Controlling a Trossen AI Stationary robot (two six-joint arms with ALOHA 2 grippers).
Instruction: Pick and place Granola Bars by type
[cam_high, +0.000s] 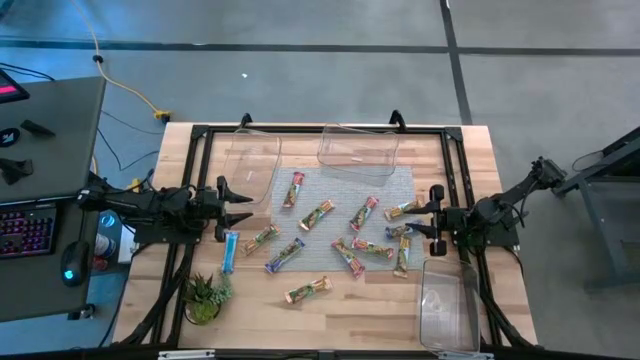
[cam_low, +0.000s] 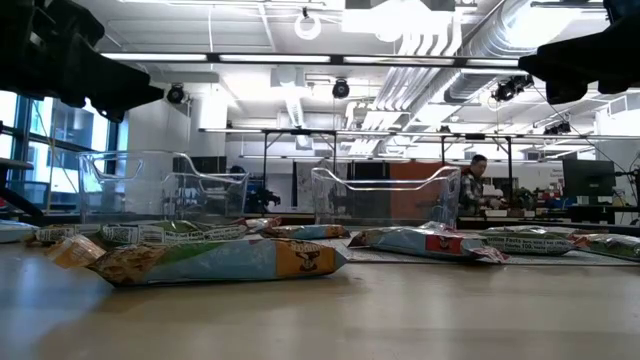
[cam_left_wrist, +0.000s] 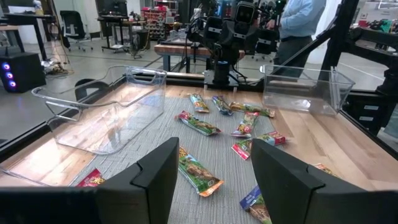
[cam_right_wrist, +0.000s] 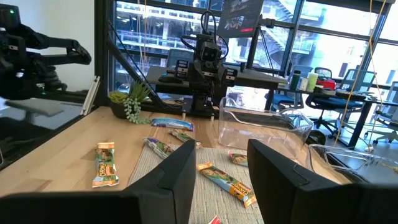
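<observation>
Tabletop scattered with Granola Bars; both open, empty, left gripper nearer the blue bar, right gripper parked opposite.

Wooden table carries grey mat, granola bars, clear bins

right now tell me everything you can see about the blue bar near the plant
The blue bar is a slim, flat, shiny light-blue wrapper with crimped ends, lying flat on the bare wood of the table, off the grey mat. It runs lengthwise away from the table's front edge, just beyond the plant and in front of the left hand, whose fingers stand open. Nothing touches it but the table.
</observation>
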